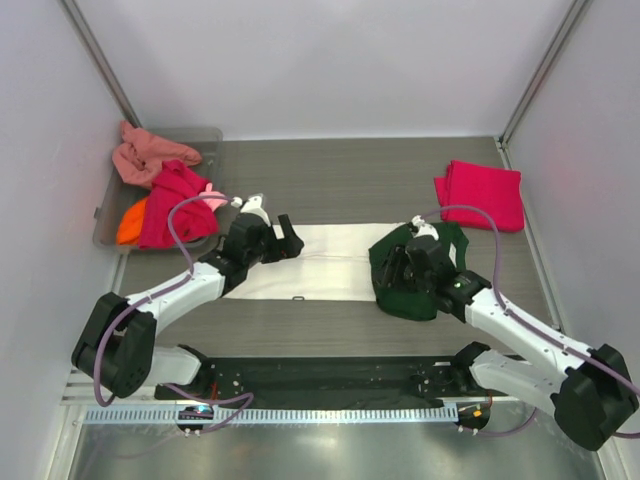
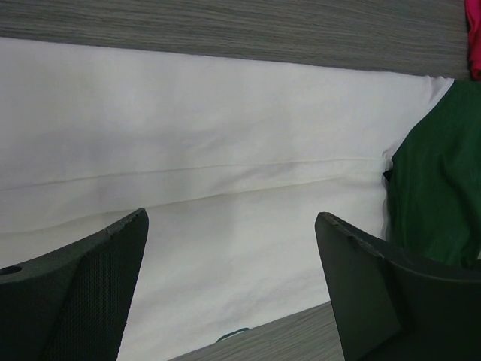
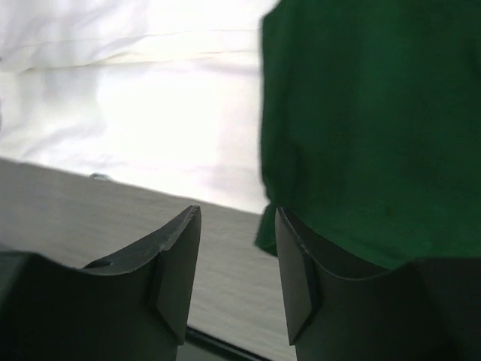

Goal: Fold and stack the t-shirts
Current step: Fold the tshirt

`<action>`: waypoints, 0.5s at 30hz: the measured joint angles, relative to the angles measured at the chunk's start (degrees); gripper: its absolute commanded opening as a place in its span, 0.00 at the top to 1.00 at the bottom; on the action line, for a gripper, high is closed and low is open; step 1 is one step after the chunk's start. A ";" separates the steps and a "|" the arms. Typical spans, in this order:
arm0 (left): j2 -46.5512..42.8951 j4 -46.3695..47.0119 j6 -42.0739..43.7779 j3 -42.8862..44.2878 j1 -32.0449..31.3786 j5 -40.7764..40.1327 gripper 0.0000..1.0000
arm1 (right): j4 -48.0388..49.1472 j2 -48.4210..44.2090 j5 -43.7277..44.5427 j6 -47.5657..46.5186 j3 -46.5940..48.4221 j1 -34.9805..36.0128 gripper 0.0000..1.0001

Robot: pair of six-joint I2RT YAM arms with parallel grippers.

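Mid-table: cream-white shirt [image 1: 330, 262] lies flat as a long band, green shoulder end [image 1: 392, 292] to the right, probably laid out for a crosswise fold. Left gripper [image 2: 231, 216] hovers over the white part, fingers wide apart. Right gripper [image 3: 238, 214] sits at the green hem, fingers narrowly apart, nothing pinched. Folded crimson shirt [image 1: 480, 193] lies far right, the likely stack spot. Open table [image 1: 330, 180] behind the band; tray [image 1: 104, 222] crowds the left.
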 measured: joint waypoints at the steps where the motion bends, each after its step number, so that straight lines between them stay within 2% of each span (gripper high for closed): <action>1: 0.00 0.00 0.00 0.00 -0.07 0.00 0.07 | -0.42 0.37 2.16 -0.09 0.09 -0.07 0.52; 4: 0.00 0.00 0.02 0.00 -0.37 0.00 0.07 | -0.35 5.64 5.49 -0.42 0.13 -0.20 0.54; 9: -0.04 0.00 0.07 0.00 -0.63 -0.02 0.07 | 1.75 16.06 4.66 0.00 0.09 3.10 0.54; 15: -0.07 0.00 0.07 0.00 -0.70 -0.04 0.07 | 6.08 15.58 -0.63 0.52 -0.13 8.52 0.54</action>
